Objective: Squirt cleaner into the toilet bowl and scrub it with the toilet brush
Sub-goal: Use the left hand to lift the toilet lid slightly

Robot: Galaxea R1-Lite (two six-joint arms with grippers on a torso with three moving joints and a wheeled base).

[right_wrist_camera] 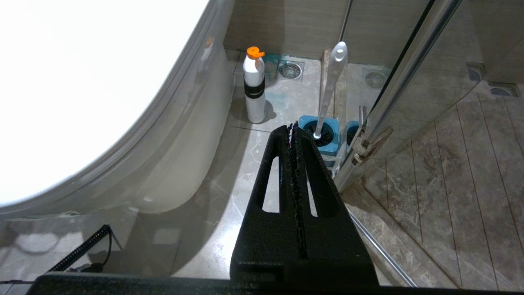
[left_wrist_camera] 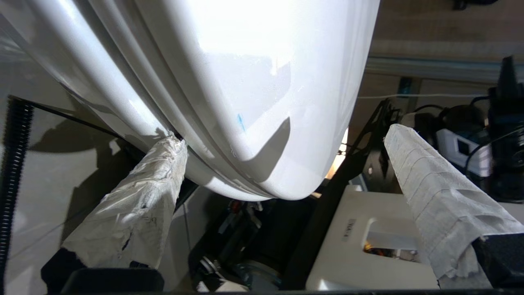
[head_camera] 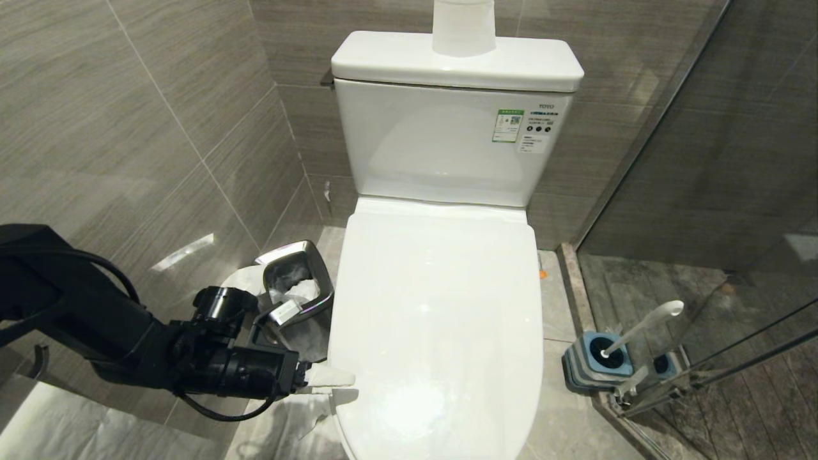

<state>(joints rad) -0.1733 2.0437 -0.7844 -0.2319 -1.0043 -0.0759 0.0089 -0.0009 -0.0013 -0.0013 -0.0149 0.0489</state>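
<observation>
The white toilet bowl (head_camera: 441, 306) stands in the middle with its lid down, so the basin is hidden. My left gripper (head_camera: 335, 382) is at the lid's front left edge, open wide, its fingers wrapped in white paper. In the left wrist view one wrapped finger (left_wrist_camera: 155, 180) touches the seam under the lid (left_wrist_camera: 245, 82); the other finger (left_wrist_camera: 430, 184) stands clear of it. The toilet brush (head_camera: 642, 326) leans in its blue holder (head_camera: 597, 361) on the floor to the right. A white cleaner bottle (right_wrist_camera: 254, 86) with an orange cap stands beside the toilet. My right gripper (right_wrist_camera: 291, 128) hangs shut and empty, low by the toilet's right side.
A small steel bin (head_camera: 297, 287) with crumpled paper stands just behind my left arm, against the tiled wall. White paper sheets (head_camera: 70, 428) lie on the floor at the left. A glass shower door (head_camera: 716, 191) closes off the right. A white container (head_camera: 463, 25) sits on the tank.
</observation>
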